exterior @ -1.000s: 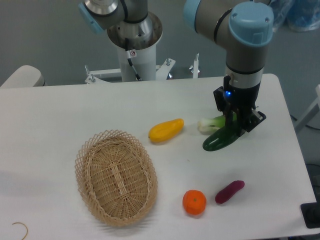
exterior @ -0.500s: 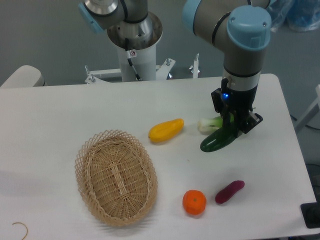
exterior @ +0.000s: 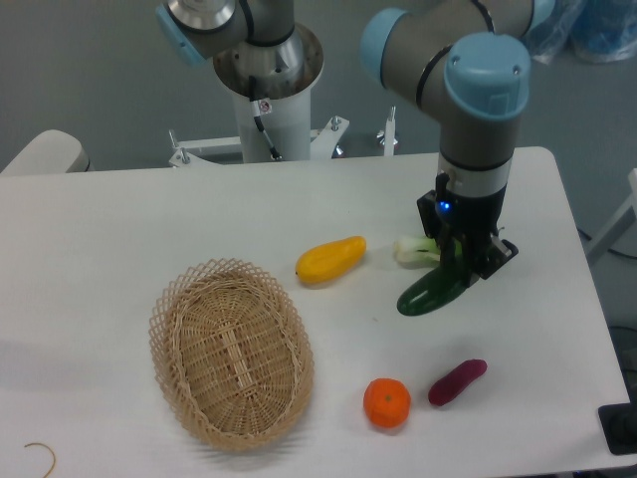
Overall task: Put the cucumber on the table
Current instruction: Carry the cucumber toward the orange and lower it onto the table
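Arm links [exterior: 423, 50]: smooth grey tubes, rounded at the joints.
Joint caps [exterior: 486, 75]: light blue, round and slightly domed; a second blue cap is seen at the upper left [exterior: 179, 25].
Wrist section [exterior: 476, 164]: a pale grey ring is fitted under the blue cap.
Gripper [exterior: 464, 261]: a black, boxy body is seen, marked by a small lit blue light [exterior: 444, 207].
Base column [exterior: 267, 100]: white, topped by a silver collar; a black cable and a small tag are attached.

obstacles: leafy vegetable [exterior: 413, 248] beside cucumber [exterior: 430, 290] | free: table [exterior: 557, 329] right
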`<state>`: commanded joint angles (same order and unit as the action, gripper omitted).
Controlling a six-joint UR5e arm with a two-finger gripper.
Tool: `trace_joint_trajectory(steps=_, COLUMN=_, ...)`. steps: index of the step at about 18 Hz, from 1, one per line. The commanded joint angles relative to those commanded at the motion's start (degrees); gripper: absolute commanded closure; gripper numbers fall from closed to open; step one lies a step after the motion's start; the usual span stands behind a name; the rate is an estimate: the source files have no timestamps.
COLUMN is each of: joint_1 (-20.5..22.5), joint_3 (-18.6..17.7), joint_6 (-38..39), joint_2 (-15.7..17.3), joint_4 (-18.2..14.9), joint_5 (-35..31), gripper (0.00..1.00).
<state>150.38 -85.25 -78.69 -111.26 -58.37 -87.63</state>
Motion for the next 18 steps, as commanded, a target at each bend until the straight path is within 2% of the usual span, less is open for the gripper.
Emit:
trace_joint_trajectory(steps=5, joint_1=-0.26, joint_3=-1.75, joint_6=11.00, joint_2=-2.65, joint_4=1.76, joint_5=-2.11, gripper=0.65)
trace_joint_trajectory(steps=9, joint_1=-0.26, joint_3=-4.92, joint_6=13.56, joint_2=-5.28, joint_4=5.36, joint_5=-2.11, gripper=0.63)
trace_joint_trajectory(steps=11, joint_1=-0.26, joint_3=-5.88, joint_6=14.35, joint_2=-5.46, joint_4=5.81, joint_5=-2.20, gripper=0.63)
trace_joint_trajectory(steps=16, joint_1=-0.44, joint_3=-11.59, joint_6=14.62, joint_2=-5.81, joint_4=8.09, joint_5=-2.11, gripper=0.63)
trace_joint_trajectory(steps=18, joint_1=-0.70, joint_3=-12.48, joint_6=14.62, joint_2=-5.90, joint_4=9.58, joint_5=-2.11, gripper=0.62)
